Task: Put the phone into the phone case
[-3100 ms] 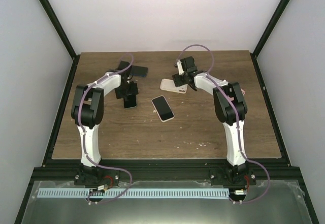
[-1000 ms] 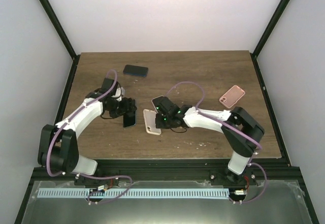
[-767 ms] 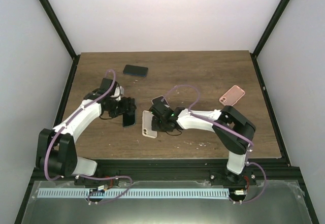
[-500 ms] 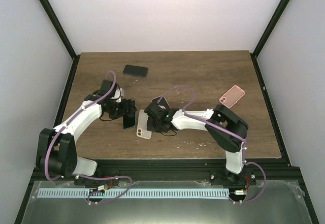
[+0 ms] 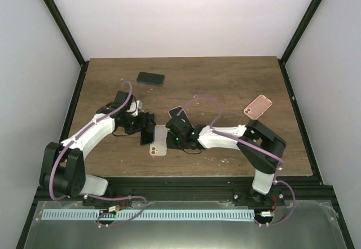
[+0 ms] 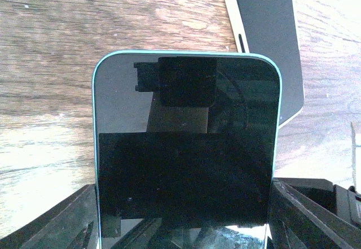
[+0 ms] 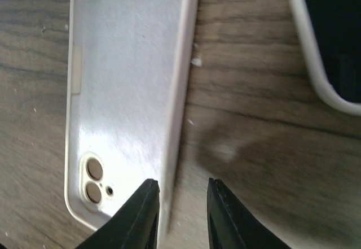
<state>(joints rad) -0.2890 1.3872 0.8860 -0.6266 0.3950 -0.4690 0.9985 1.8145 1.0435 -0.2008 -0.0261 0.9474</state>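
My left gripper is shut on a dark phone with a teal edge, which fills the left wrist view and hides the gripper between its fingers. An empty cream phone case lies open side up just right of that phone. In the right wrist view the case is at left. My right gripper straddles its right wall with a visible gap, jaws slightly apart. The right gripper sits against the case.
A white-rimmed phone lies just behind the right arm and shows at top right in the right wrist view. A white-rimmed dark slab lies ahead of the left gripper. A pink case lies at right, a dark phone at the back.
The right gripper has dragged the cream case from the back middle leftwards and nearer. The left gripper has carried the teal-edged phone a little nearer.
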